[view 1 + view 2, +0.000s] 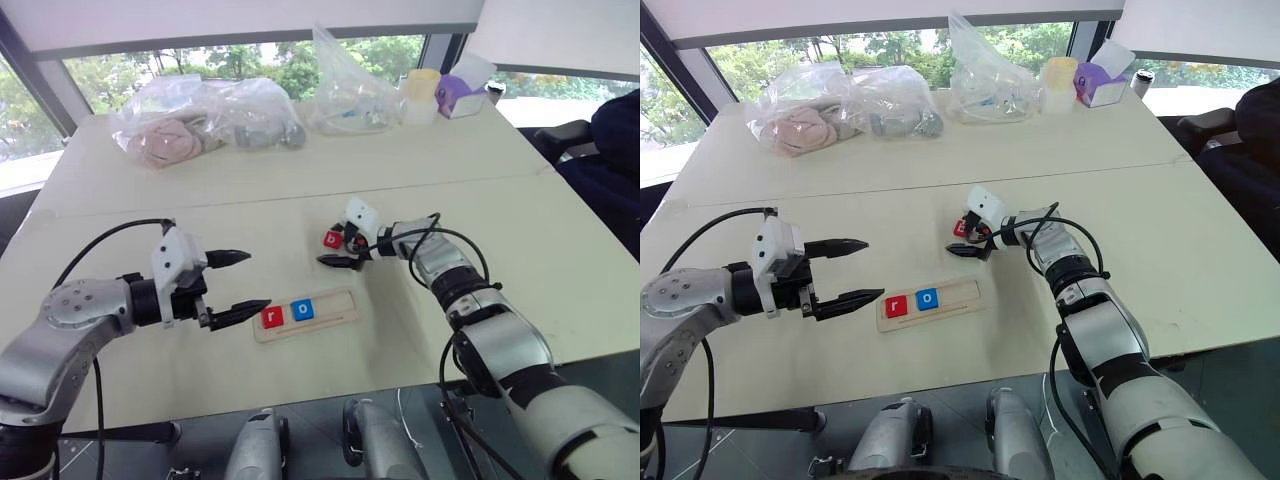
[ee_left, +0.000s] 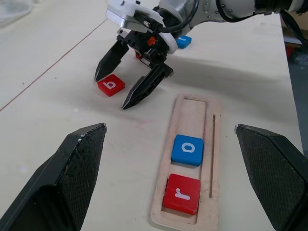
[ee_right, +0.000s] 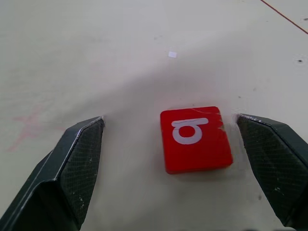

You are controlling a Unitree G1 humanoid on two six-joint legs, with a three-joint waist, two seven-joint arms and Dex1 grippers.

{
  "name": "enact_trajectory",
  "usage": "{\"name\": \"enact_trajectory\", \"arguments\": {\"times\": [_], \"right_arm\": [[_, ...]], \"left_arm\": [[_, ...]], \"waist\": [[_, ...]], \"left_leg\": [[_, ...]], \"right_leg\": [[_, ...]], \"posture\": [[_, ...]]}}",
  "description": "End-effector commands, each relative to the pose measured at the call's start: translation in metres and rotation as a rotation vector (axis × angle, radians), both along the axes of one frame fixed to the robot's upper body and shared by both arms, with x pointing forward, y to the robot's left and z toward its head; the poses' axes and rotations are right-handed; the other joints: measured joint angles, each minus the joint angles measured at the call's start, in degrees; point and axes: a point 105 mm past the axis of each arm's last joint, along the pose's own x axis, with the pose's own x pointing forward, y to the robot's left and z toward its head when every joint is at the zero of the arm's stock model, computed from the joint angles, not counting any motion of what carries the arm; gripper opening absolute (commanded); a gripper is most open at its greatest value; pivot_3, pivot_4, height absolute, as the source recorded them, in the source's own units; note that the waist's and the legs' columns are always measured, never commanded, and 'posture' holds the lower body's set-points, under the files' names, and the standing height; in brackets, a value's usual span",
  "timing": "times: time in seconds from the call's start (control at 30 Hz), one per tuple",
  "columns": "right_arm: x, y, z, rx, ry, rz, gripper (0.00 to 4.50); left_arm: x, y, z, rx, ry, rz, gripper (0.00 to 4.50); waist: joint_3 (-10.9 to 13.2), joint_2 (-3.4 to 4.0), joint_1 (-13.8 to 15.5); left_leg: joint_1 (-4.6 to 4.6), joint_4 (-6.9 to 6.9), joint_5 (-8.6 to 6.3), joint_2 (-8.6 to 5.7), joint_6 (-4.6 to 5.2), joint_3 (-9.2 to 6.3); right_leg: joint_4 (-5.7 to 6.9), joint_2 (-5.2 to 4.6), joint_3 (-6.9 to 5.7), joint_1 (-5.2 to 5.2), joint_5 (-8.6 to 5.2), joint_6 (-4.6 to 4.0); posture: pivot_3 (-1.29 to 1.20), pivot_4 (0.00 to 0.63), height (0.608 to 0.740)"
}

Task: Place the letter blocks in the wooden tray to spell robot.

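- The wooden tray (image 1: 305, 316) lay flat on the pale surface (image 1: 200, 210), and served as the landmark here.
- Inside the tray sat a red "r" block (image 1: 272, 318) at the end nearer the left gripper (image 1: 240, 282), with a blue "o" block (image 1: 303, 310) next to it on the side away from that gripper; the rest of the tray was bare wood.
- The left gripper hovered just beside the tray's "r" end, its jaws wide apart and holding nothing.
- A red "b" block (image 1: 332, 239) lay flat on the surface beyond the tray, apart from it.
- The right gripper (image 1: 345, 247) was lowered over the "b" block, jaws spread wide with one finger on either side of the block, not clamped on it.
- Another blue block (image 2: 183, 42) lay farther from the tray, behind the right gripper; its letter could not be read.
- Clear plastic bags (image 1: 210, 115) and a purple container (image 1: 458, 97) stood at the far edge, well apart from the tray.
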Motion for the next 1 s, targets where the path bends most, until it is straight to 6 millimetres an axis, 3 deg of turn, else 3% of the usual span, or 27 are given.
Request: {"name": "enact_trajectory", "arguments": {"times": [0.03, 0.07, 0.17, 0.33, 0.47, 0.57, 0.77, 0.9, 1.0], "right_arm": [[0.008, -0.01, 0.008, -0.016, -0.031, -0.046, 4.5], [0.009, -0.01, 0.007, -0.018, -0.031, -0.049, 4.5], [0.01, -0.011, 0.007, -0.012, -0.023, -0.059, 3.65], [0.009, -0.01, 0.005, 0.011, 0.014, -0.07, 1.22], [0.009, -0.006, 0.009, 0.026, 0.021, -0.053, 1.2], [0.005, 0.002, 0.032, 0.03, -0.078, 0.051, 1.2], [-0.057, 0.002, 0.061, -0.061, -0.197, 0.424, 1.2], [-0.102, -0.001, 0.059, -0.078, -0.149, 0.559, 1.2], [-0.116, -0.002, 0.051, -0.097, -0.121, 0.585, 1.2]], "left_arm": [[0.002, -0.001, 0.007, 0.02, -0.033, -0.004, 4.46], [0.002, -0.001, 0.007, 0.02, -0.035, -0.003, 4.46], [0.004, 0.0, 0.008, 0.022, -0.039, 0.003, 4.5], [0.005, 0.0, 0.009, 0.024, -0.045, 0.006, 4.5], [0.006, 0.0, 0.01, 0.023, -0.045, 0.006, 4.5], [0.005, -0.001, 0.01, 0.022, -0.04, -0.004, 4.5], [0.003, -0.005, 0.009, 0.028, -0.031, -0.038, 4.5], [0.003, -0.006, 0.007, 0.029, -0.025, -0.048, 4.5], [0.003, -0.006, 0.007, 0.029, -0.019, -0.053, 4.5]], "waist": [[0.0, 0.0, 0.0], [0.0, 0.0, 0.0], [0.0, 0.0, 0.0], [0.0, 0.0, 0.0], [0.0, 0.0, 0.0], [0.0, 0.02, 0.0], [0.1, 0.07, 0.3], [0.1, 0.07, 0.3], [0.1, 0.06, 0.0]], "left_leg": [[0.01, 0.0, 0.0, 0.0, 0.0, 0.0], [0.02, 0.0, 0.0, 0.0, 0.0, 0.0], [0.03, -0.01, 0.0, 0.0, 0.0, 0.01], [0.04, -0.01, 0.0, 0.0, 0.0, 0.01], [0.05, -0.01, 0.0, 0.0, 0.0, 0.0], [0.05, -0.01, 0.0, 0.0, 0.0, 0.01], [-0.01, -0.09, -0.01, 0.0, -0.01, -0.04], [-0.02, -0.13, -0.01, 0.0, -0.01, -0.03], [0.05, -0.12, -0.01, 0.0, -0.01, 0.04]], "right_leg": [[0.0, 0.0, 0.0, 0.01, 0.0, 0.0], [0.0, 0.0, 0.01, 0.01, 0.0, 0.0], [0.0, 0.0, 0.01, 0.02, 0.0, 0.0], [0.0, 0.0, 0.03, 0.04, 0.0, 0.0], [0.0, 0.0, 0.03, 0.05, 0.0, 0.0], [0.0, 0.0, 0.03, 0.05, 0.0, 0.0], [-0.01, -0.02, 0.02, 0.0, -0.09, 0.19], [-0.01, -0.03, 0.01, -0.04, -0.11, 0.22], [0.0, -0.02, 0.01, -0.05, -0.13, 0.2]], "posture": [[0.0, 0.15, 0.74], [0.0, 0.15, 0.74], [0.0, 0.15, 0.74], [0.0, 0.15, 0.74], [0.0, 0.15, 0.74], [0.0, 0.15, 0.74], [0.0, 0.15, 0.74], [0.0, 0.15, 0.74], [0.0, 0.15, 0.74]]}}
